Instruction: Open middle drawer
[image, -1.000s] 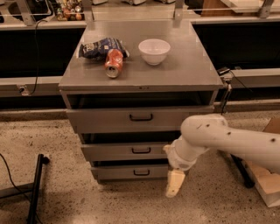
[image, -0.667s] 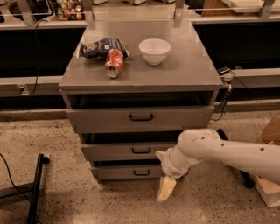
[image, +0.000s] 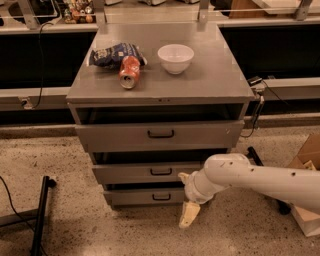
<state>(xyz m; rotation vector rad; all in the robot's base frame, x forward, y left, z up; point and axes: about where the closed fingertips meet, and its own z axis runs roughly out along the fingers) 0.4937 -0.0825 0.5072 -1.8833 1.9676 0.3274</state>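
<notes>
The grey metal cabinet (image: 210, 85) has three drawers. The middle drawer (image: 135, 173) has a medium-height front and a small black loop handle (image: 161, 171) at its centre; its front stands slightly out from the cabinet. My gripper (image: 188, 210) hangs low on the white arm (image: 250, 177). It is in front of the cabinet's lower right, just right of and below the middle drawer's handle, and does not touch the handle.
The top drawer (image: 115, 136), with the tallest front, is above, and the small bottom drawer (image: 135, 197) below. On the cabinet top lie a blue bag (image: 112, 54), a red can (image: 129, 72) and a white bowl (image: 175, 58). A black stand (image: 41, 212) is at left and a cardboard box (image: 307, 160) at right.
My arm and gripper have shifted left, closer to the centre of the drawer fronts. The drawers have not moved.
</notes>
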